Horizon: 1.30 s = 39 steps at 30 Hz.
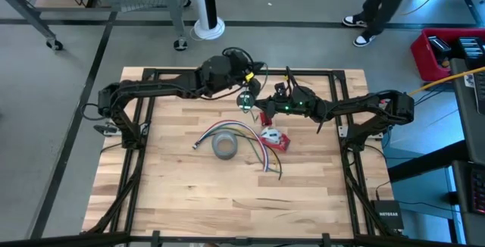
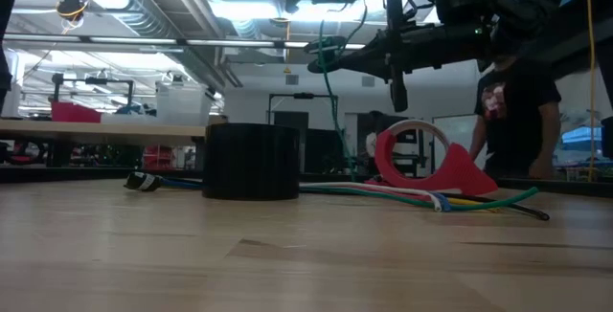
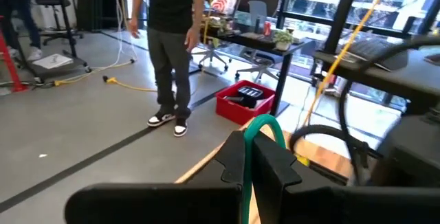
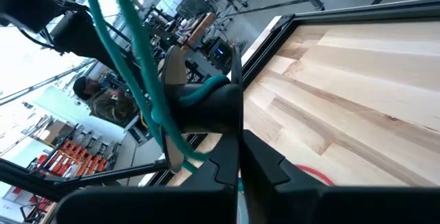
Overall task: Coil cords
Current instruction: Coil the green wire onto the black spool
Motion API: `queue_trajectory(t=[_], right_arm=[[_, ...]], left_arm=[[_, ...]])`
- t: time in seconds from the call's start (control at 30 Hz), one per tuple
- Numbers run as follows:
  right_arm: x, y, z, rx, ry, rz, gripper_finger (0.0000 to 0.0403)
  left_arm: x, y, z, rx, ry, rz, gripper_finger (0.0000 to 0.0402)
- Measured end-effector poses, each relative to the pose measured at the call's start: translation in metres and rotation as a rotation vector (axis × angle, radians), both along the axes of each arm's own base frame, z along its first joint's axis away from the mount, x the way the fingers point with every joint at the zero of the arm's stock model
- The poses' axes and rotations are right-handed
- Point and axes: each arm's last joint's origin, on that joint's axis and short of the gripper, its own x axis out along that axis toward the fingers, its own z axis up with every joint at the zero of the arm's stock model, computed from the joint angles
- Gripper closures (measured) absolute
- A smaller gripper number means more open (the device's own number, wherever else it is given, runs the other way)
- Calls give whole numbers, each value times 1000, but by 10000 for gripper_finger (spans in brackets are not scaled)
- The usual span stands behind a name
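With both grippers raised, our left gripper (image 3: 258, 157) pinches the green cord (image 4: 137, 80) and our right gripper holds its spool, ready for looping.

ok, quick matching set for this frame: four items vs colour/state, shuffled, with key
Items:
1. tape roll
2. tape dispenser
3. green cord
4. bundle of loose cords

States:
A. red, on the table right of the roll
B. held up in the air in the left arm's shut jaws
C. grey, flat on the table
D. multicoloured, lying by the roll on the wood

Pairs: 1-C, 2-A, 3-B, 4-D
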Motion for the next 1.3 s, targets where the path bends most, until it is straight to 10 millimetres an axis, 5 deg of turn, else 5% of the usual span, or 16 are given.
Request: queue_trajectory(t=[0.27,0.63,1.3], right_arm=[[0,0,-1,1,12,-9,395],[-1,-3,0,-57,14,-85,395],[-10,-9,28,-183,-133,-243,395]], left_arm=[[-8,13,-1,-26,35,41,400],[-52,2,7,-60,303,222,400],[-87,-28,-30,-186,705,453,400]])
